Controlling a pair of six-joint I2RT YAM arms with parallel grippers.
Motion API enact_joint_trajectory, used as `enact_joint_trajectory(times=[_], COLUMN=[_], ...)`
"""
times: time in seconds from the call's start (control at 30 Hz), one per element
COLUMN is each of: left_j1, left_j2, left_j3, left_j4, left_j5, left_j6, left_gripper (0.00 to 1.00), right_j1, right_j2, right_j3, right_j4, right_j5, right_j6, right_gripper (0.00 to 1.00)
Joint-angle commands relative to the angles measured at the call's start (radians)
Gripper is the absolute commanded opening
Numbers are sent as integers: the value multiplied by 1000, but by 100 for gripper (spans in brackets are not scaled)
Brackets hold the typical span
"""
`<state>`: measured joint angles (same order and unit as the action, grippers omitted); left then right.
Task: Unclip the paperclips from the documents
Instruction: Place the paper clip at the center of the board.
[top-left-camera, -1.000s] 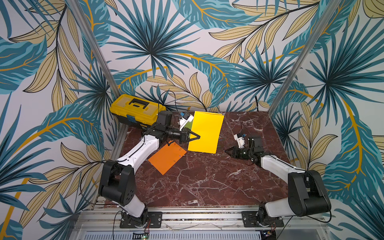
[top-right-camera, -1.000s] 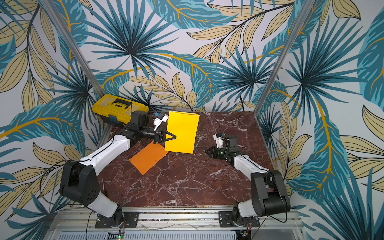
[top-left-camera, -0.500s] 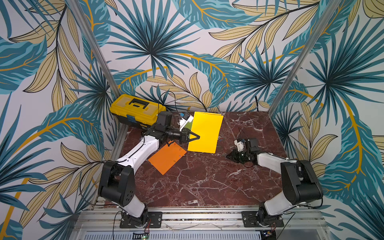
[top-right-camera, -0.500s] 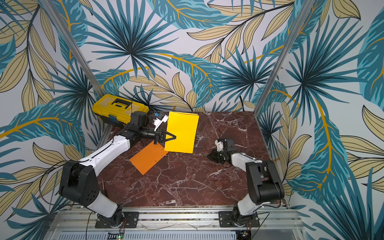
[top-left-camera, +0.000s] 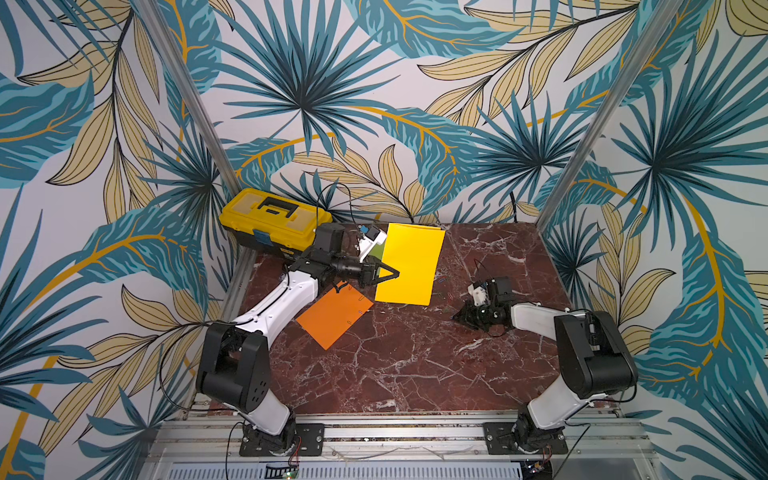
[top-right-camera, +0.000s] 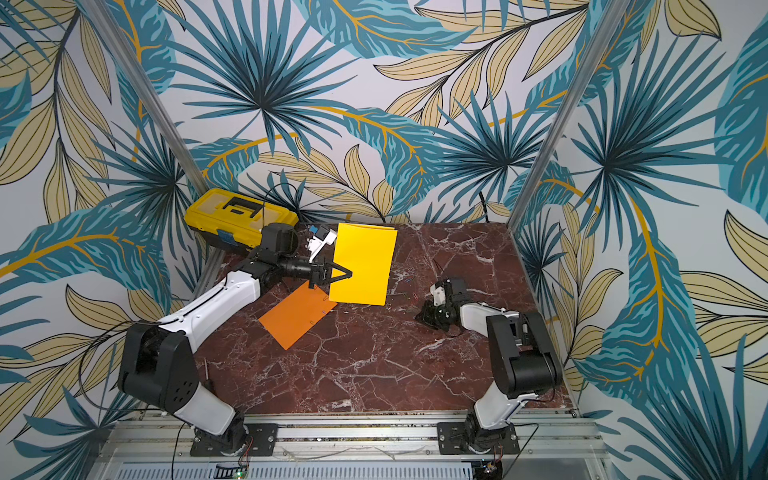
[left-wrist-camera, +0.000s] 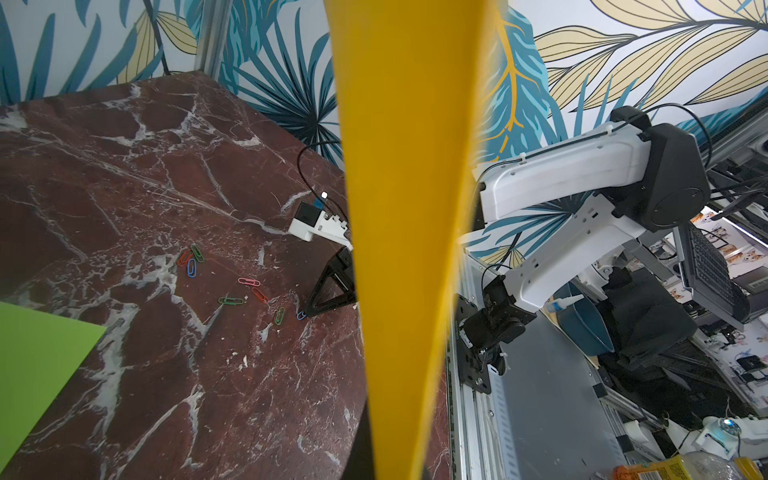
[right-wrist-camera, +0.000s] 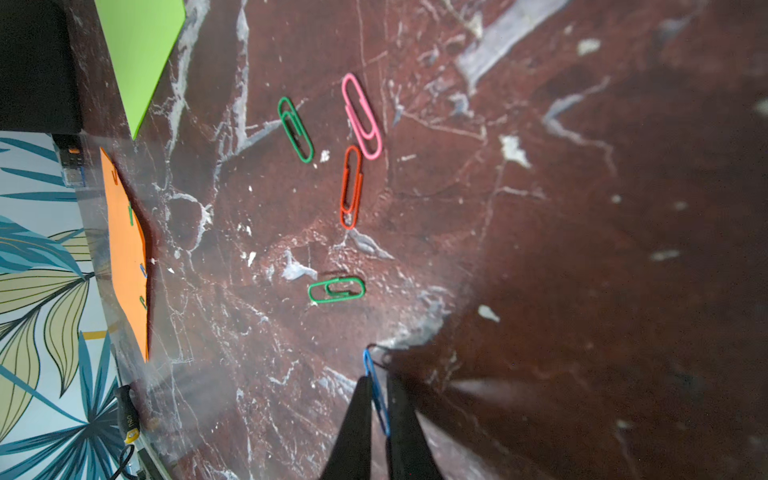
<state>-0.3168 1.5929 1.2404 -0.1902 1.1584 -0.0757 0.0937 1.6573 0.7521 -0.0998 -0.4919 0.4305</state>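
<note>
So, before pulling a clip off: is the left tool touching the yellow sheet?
Touching. A top view shows the left tool shut on one edge of the yellow sheet, holding it raised.

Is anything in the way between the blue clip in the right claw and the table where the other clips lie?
Nothing visible. The blue clip sits between the right gripper's fingertips with its tip down at bare table. The nearest loose one, a green clip, lies apart from it.
</note>
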Motion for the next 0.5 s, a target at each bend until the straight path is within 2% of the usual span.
enact_joint_trajectory(times=[0.0,0.27,0.47], left_j1=[4,3,3], left_j2=[-14,-7,35], left_j3=[-12,-12,9], left_j4=[16,15,17], left_j5=[-13,-60,-185], left_j6=[10,7,-29], left_gripper=[0,0,0], right_j1=[-3,-3,-3], right_j2=[0,-53,-104], right_j3=[14,37,40], right_j4=[-31,-94,-109], right_j5=[21,57,47], right_j6=[-4,-35,-44], right_gripper=[17,26,29])
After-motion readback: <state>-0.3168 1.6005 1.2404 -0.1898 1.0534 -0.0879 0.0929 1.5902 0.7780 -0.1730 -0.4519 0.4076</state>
